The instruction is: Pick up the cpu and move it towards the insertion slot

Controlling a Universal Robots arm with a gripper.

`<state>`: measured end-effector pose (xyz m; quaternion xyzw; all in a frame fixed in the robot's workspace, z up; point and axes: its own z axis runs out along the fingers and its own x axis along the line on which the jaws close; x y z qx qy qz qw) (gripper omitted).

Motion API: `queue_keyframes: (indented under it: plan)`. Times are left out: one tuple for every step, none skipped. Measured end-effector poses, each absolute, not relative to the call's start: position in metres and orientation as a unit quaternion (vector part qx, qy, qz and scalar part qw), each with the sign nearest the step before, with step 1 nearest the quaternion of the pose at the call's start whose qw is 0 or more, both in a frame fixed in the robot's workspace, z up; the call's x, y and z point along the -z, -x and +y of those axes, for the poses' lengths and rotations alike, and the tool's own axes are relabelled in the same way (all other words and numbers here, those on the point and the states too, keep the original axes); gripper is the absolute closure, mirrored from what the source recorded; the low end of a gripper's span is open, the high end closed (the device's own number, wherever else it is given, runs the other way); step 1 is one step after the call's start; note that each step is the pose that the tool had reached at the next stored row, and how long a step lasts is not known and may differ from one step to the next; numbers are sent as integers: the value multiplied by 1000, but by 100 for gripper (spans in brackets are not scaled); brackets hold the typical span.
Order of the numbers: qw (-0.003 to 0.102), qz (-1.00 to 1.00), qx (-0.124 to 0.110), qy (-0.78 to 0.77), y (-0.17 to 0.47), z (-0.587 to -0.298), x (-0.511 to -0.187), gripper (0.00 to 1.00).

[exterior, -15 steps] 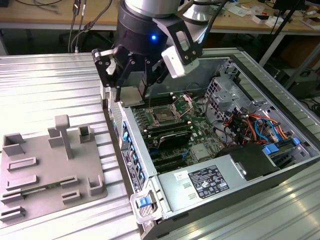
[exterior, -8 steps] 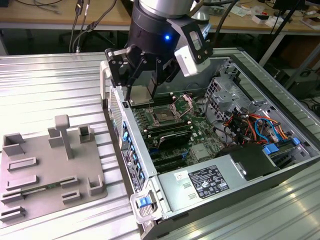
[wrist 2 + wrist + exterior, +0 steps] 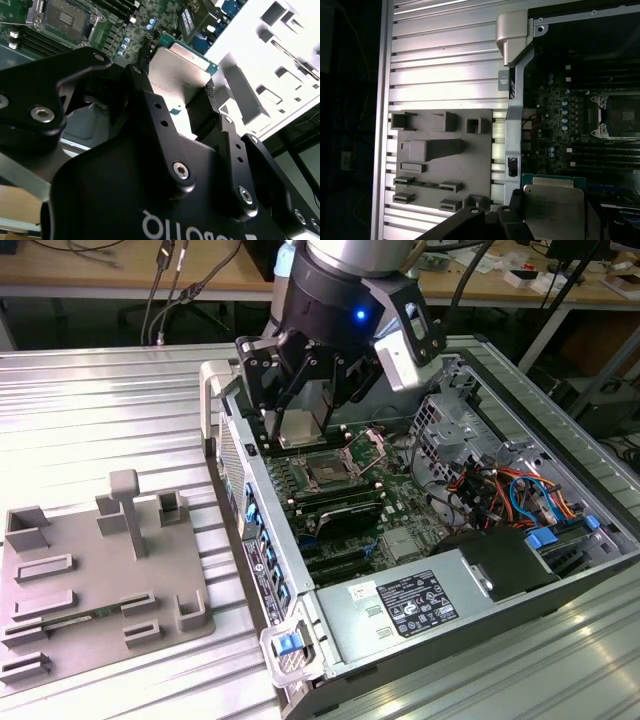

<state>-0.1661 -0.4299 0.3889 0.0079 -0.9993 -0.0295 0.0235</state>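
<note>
CPU (image 3: 182, 75) is held clear of the board, gripper (image 3: 300, 425) fingers (image 3: 212, 107) clamped on its opposite edges, upper centre of the exterior view. In the first wrist view the chip (image 3: 552, 207) sits at lower right of frame. Insertion slot (image 3: 328, 472) lies just below and right of the gripper in the exterior view, bracket (image 3: 372, 445) swung up. Grey tray (image 3: 60, 610) at lower left.

Judgement: carry step, nearly over the slot. To do well: keep chip level, grip even, approach slowly, stay clear of the bracket and case wall (image 3: 235, 455).
</note>
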Motion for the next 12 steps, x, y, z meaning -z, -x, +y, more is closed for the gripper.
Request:
queue_keyframes:
  plan:
    - [24,-999,29,-8,163,-430,-389,45]
    - [24,-999,30,-8,161,-430,-389,45]
    - [24,-999,30,-8,159,-429,-389,45]
    - [23,-999,30,-8,156,-429,-389,45]
    - [24,-999,30,-8,153,-428,-389,45]
    - [24,-999,29,-8,149,-427,-389,45]
    - [24,-999,29,-8,147,-426,-389,45]
    - [24,-999,29,-8,144,-425,-389,45]
    - [23,-999,30,-8,141,-425,-389,45]
    - [23,-999,30,-8,138,-423,-388,45]
    - [23,-999,30,-8,135,-423,-388,45]
    - [23,-999,30,-8,133,-422,-388,45]
